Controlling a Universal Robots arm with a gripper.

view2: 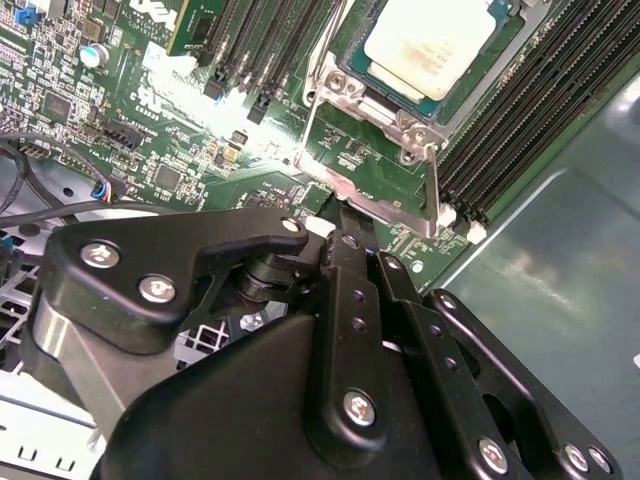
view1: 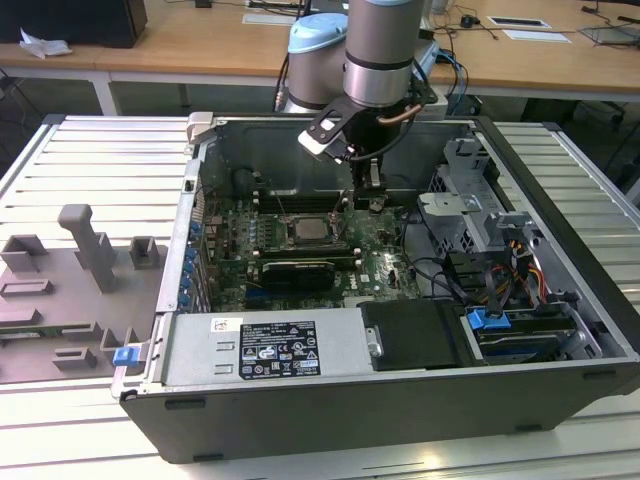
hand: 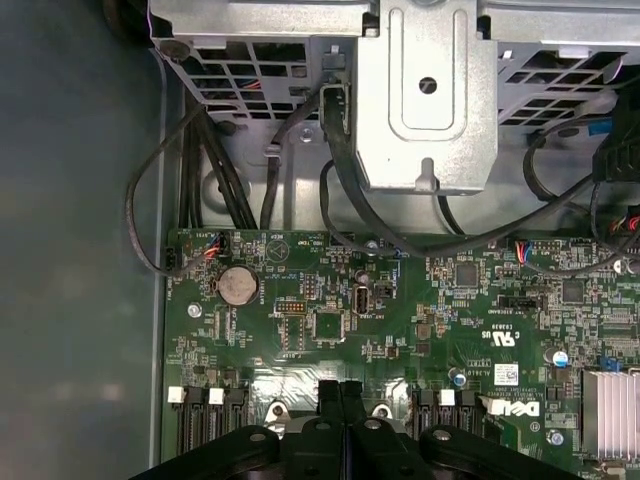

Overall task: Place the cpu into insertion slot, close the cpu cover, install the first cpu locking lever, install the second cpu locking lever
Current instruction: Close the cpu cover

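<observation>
Cpu (view2: 430, 40) sat in the socket (view2: 345, 85). Gripper (hand: 340, 388) had its fingers pressed together, just beside that socket.

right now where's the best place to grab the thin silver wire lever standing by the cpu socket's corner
Probably the bare straight stretch of the thin silver wire lever. It seems raised off the green board, so pinch across the wire from above; long black memory slots crowd its side.

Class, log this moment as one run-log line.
cpu: seated on motherboard | gripper: shut, low, on the exterior view's right of cpu
</observation>
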